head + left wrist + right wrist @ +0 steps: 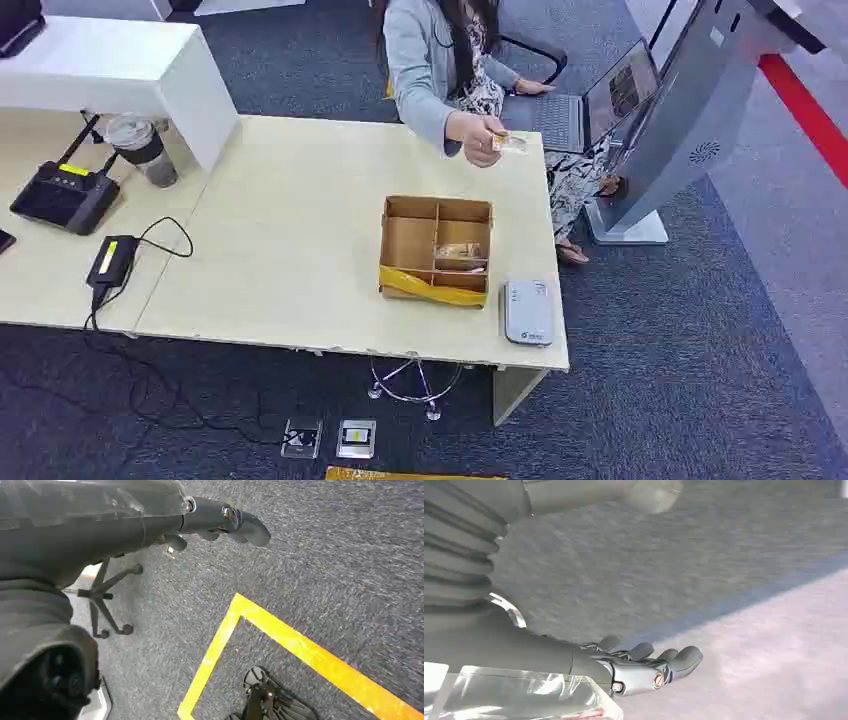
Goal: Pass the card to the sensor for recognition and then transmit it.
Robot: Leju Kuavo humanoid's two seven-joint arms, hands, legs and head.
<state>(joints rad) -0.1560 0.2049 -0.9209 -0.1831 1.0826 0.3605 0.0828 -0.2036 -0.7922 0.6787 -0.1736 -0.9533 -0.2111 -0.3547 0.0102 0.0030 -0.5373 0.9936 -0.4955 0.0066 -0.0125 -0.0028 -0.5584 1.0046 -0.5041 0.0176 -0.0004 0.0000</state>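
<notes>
Your left hand (220, 525) and right hand (644, 665) hang empty over the carpet, fingers loosely released, because a person's hand (478, 135) holds the card (508, 143) above the table's (290, 260) far edge, beyond the box (436, 250) and sensor (527, 311).

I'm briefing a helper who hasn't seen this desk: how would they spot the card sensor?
On the pale wooden table, find the open cardboard box with dividers. The sensor lies just beside it at the table's near corner: a flat, light grey rounded pad, unlike the black devices far across.
</notes>
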